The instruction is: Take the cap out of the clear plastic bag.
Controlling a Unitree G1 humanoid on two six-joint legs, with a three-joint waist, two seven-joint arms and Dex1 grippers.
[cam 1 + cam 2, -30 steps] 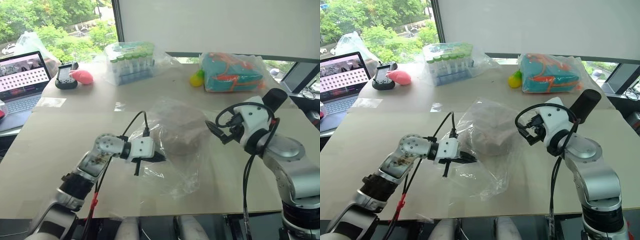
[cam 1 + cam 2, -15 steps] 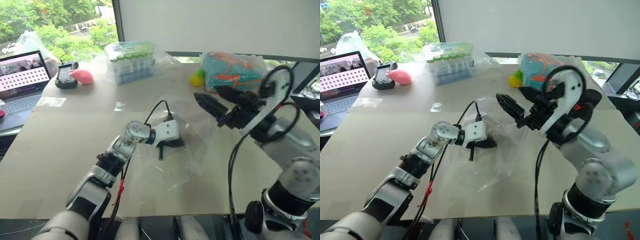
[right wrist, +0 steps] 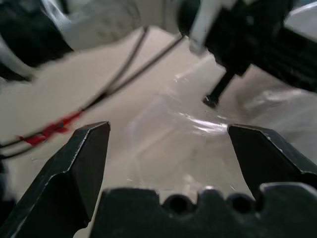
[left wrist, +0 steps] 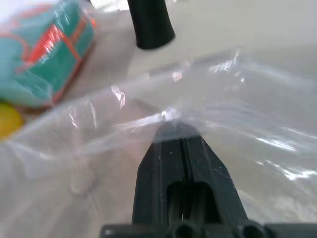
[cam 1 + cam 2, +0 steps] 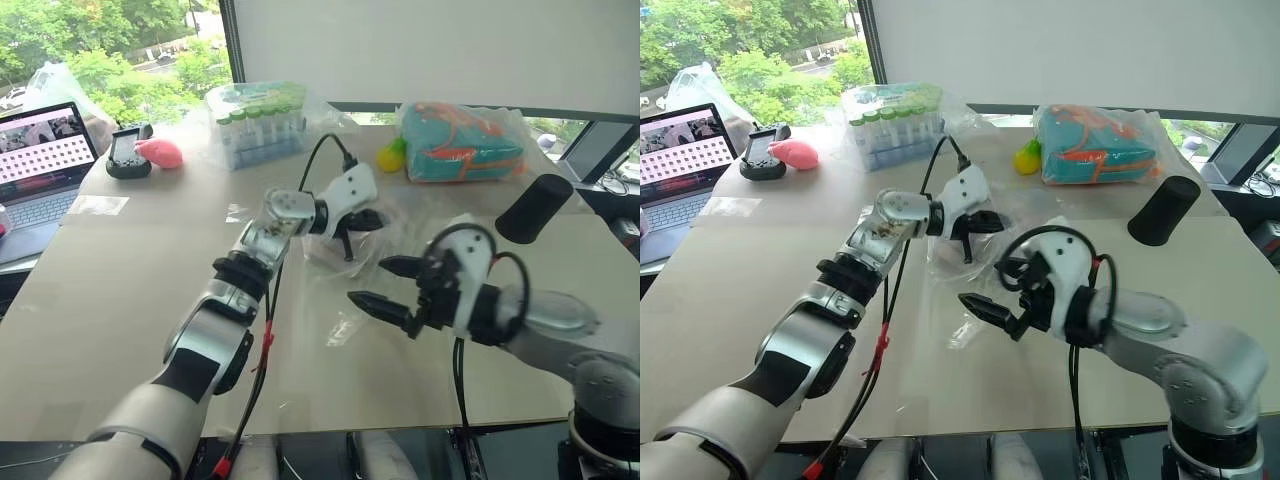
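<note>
The clear plastic bag point(image 5: 345, 262) hangs crumpled over the middle of the table, and my left gripper point(image 5: 362, 222) is shut on its upper edge. In the left wrist view the shut fingers point(image 4: 178, 148) pinch a fold of the clear plastic bag point(image 4: 237, 94). My right gripper point(image 5: 385, 283) is open, just in front of and below the bag's lower part, with nothing between its fingers point(image 3: 89, 153). Through the right wrist view the bag point(image 3: 198, 134) lies ahead of those open jaws. I cannot make out the cap through the crinkled folds.
At the back stand a bag of green-capped tubes point(image 5: 255, 120), a bag with a teal-orange item point(image 5: 460, 140) and a yellow ball point(image 5: 392, 157). A black cylinder point(image 5: 533, 208) is at the right. A laptop point(image 5: 45, 160), a black device point(image 5: 122, 152) and a pink toy point(image 5: 160, 152) sit far left.
My left gripper rose and moved away toward the table's back, lifting the bag off the table. My right gripper swung left and down to the bag's near side.
</note>
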